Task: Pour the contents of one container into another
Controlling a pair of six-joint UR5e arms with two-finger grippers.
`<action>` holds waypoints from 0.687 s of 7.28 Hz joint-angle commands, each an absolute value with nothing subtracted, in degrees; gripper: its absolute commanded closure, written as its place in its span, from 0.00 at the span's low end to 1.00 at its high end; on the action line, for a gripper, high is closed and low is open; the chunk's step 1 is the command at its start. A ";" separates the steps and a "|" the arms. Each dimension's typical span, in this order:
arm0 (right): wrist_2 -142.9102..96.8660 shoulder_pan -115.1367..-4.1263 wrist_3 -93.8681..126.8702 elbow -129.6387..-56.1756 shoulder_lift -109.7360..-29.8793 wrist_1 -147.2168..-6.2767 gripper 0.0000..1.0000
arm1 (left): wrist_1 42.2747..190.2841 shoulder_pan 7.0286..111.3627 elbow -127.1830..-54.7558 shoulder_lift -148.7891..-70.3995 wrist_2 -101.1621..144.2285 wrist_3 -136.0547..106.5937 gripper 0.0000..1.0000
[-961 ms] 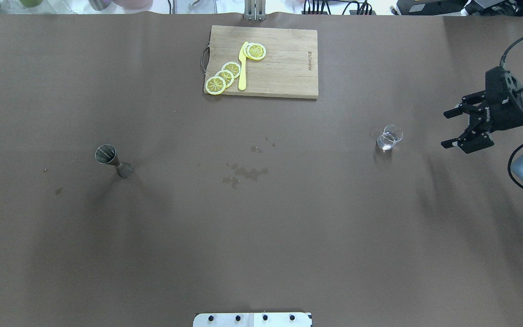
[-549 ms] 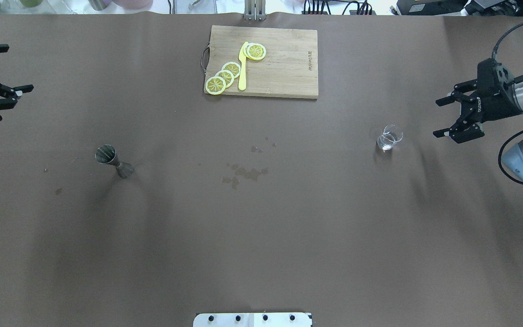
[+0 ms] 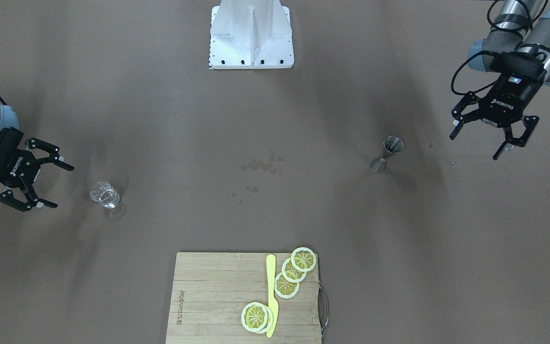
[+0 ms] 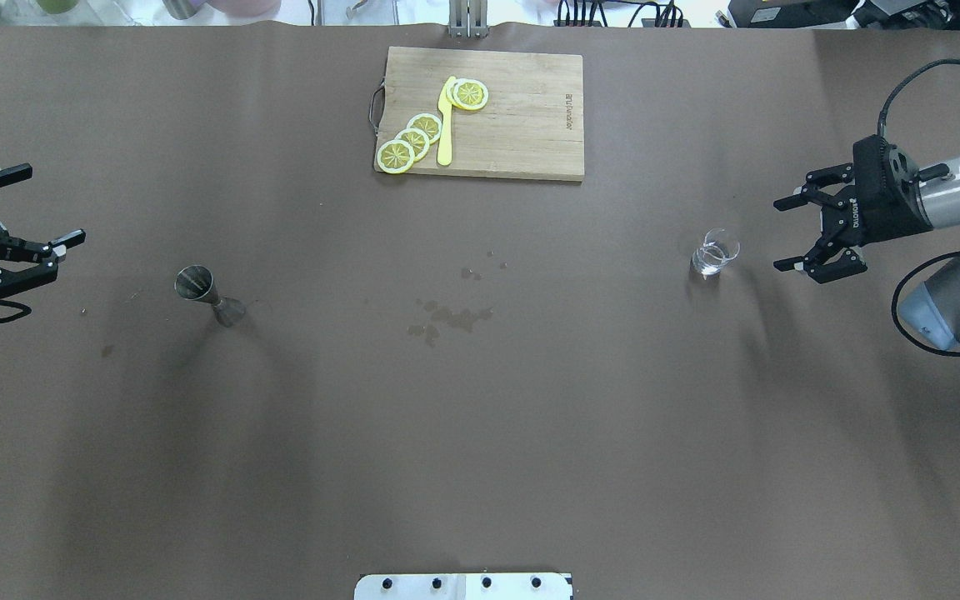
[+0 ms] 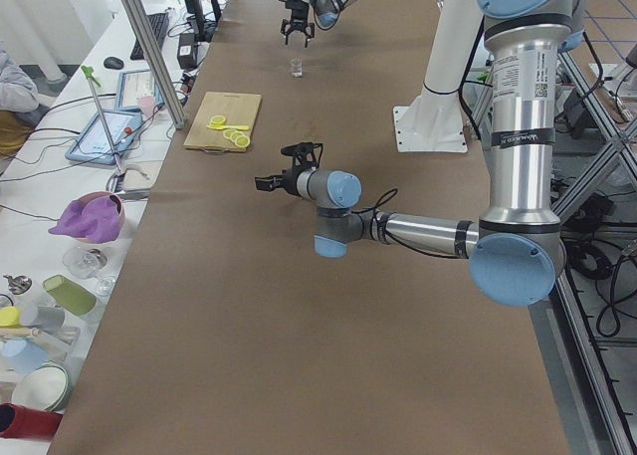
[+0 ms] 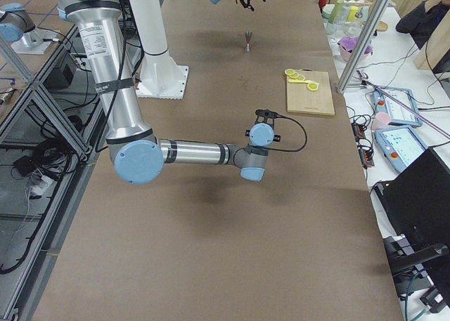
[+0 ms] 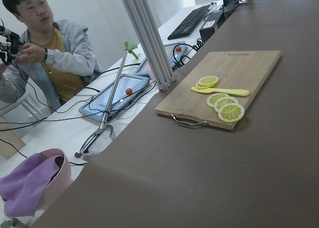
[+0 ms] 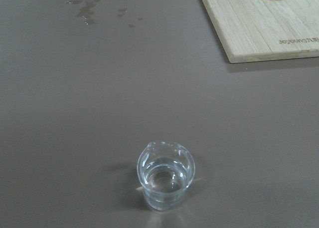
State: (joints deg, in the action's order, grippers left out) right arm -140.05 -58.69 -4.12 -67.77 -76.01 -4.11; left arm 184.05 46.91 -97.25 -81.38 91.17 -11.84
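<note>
The small clear spouted glass cup, part-filled with liquid, stands upright to the right of the wooden cutting board. It looks light, slick and breakable, so grip its wall gently, below the rim. The right end effector hangs level beyond it, farther from the board, spread wide, empty.

This is a robot lab. Two big robot arms stand at a long brown table. Beside the table's far edge is a white bench with a keyboard and tablets, where a person sits. Black cables lie on the floor.
</note>
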 commanded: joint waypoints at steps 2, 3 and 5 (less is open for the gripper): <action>-139.40 -57.49 -3.60 -62.50 -74.54 2.02 0.00 | 184.66 45.09 -100.72 -78.22 86.75 -12.22 0.02; -139.39 -57.48 -3.60 -59.62 -72.01 2.37 0.00 | 184.75 45.09 -100.90 -78.14 86.75 -12.22 0.02; -137.48 -55.21 -3.52 -59.06 -71.37 2.99 0.00 | 186.75 44.56 -100.64 -78.22 86.92 -11.35 0.02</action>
